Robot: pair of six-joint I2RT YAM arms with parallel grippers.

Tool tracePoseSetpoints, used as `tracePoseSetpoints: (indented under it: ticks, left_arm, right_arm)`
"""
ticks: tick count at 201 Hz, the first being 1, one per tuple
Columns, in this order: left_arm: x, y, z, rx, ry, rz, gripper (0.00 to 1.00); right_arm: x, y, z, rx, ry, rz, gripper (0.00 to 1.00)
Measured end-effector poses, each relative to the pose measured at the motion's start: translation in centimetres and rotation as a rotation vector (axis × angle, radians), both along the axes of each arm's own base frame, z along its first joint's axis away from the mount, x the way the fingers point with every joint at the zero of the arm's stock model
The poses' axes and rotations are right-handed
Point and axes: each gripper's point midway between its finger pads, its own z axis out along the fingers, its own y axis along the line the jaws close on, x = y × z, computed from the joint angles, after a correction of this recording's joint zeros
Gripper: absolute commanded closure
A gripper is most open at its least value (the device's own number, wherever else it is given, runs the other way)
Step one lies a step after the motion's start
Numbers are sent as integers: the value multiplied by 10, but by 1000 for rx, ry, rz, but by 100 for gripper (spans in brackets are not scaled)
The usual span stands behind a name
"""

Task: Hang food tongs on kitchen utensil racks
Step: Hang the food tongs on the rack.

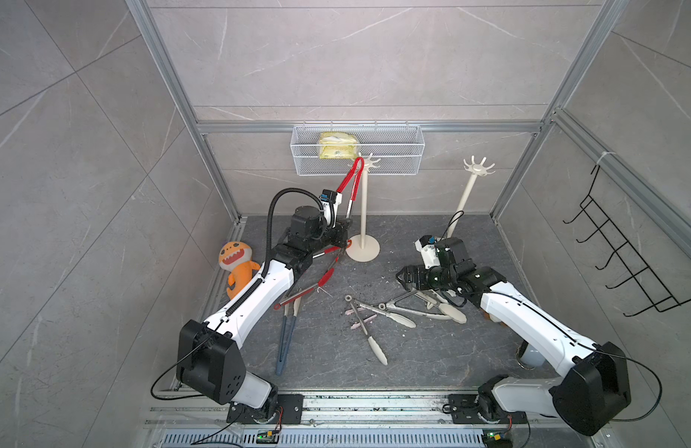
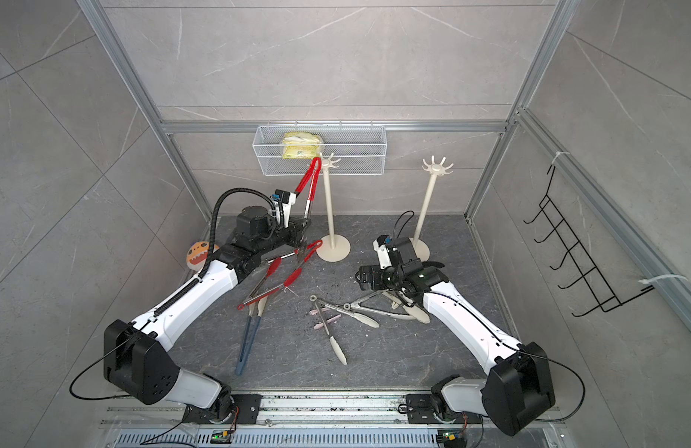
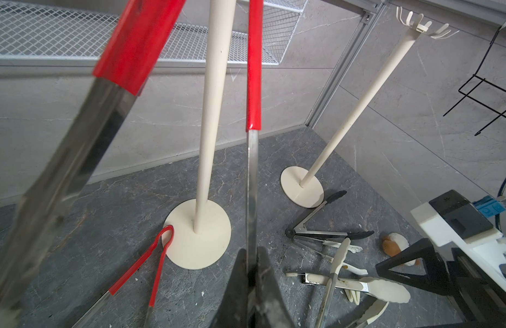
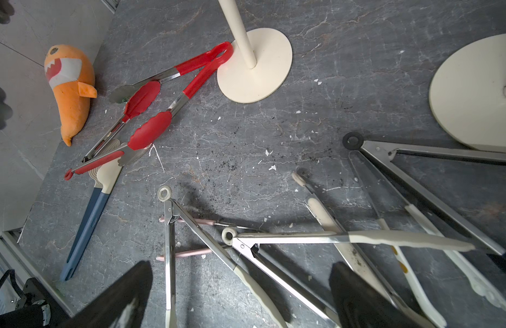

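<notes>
The left gripper (image 1: 344, 225) is shut on one steel arm of the red tongs (image 1: 346, 177), low near the tips, so the looped handle end stands up and free. That loop sits level with the prongs of the near rack (image 1: 362, 209), just beside them. Neither top view shows whether it is hooked over a prong or only next to one. The low grip and the lean toward the pole seem chosen to lift the loop to the crown while the arm stays low. The ungripped arm of the tongs hangs open beside the pole. The second rack (image 1: 467, 196) stands well apart, its prongs bare. The right gripper (image 4: 240, 298) hovers with jaws wide and empty over a heap (image 4: 402, 238) of cream and steel tongs, probably ready for the next pick. Another red pair (image 4: 149, 130) lies on the floor (image 4: 303, 99), its loop touching the near rack's base and its tips across a blue pair (image 4: 87, 221). The hooking step looks unfinished. The loop likely needs to settle over a prong before the grip lets go, and a sideways push could rock the pole.
</notes>
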Motion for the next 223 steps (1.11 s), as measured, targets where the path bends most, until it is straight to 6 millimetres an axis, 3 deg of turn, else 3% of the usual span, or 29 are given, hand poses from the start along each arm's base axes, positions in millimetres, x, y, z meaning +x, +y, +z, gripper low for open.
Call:
tracePoseSetpoints:
  ticks: [49,223]
  left_arm:
    - [3,-2,-14,18,34,-1,100]
    - [4,0,-27,36,39,10,98]
  right_arm:
    - [0,0,0,0,0,0,0]
    - [-1,-1,-3,-2,5,-1,0]
